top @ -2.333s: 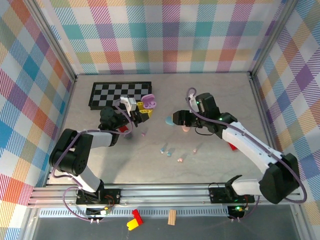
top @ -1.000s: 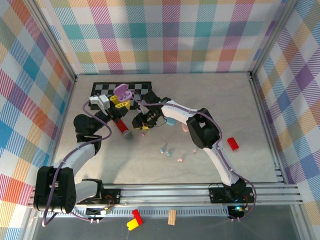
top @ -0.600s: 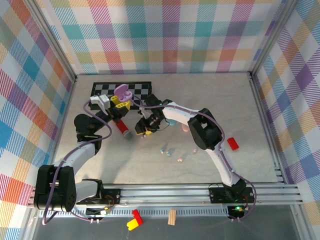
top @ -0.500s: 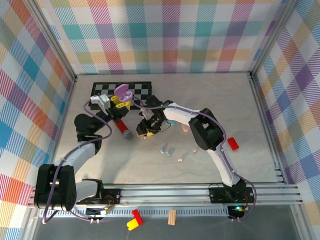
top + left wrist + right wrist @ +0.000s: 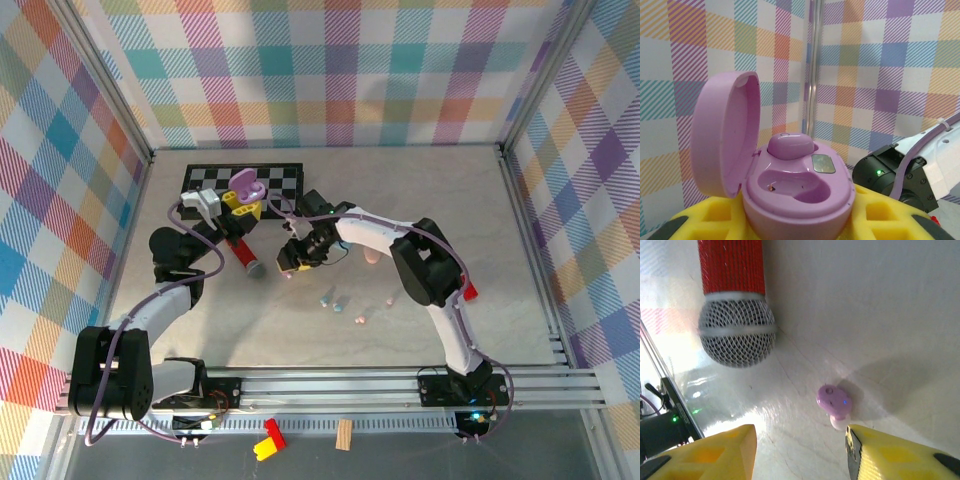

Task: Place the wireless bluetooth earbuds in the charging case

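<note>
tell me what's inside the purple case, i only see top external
Observer: One seated earbud fills a socket of the open purple case; the other socket is empty.
Operator: right gripper got the second bud yet
Observer: No, the right gripper is open; the loose purple earbud lies on the table just ahead of its yellow fingers, untouched.
Operator: anything near it
Observer: The microphone, mesh head a little beyond, not touching.
</note>
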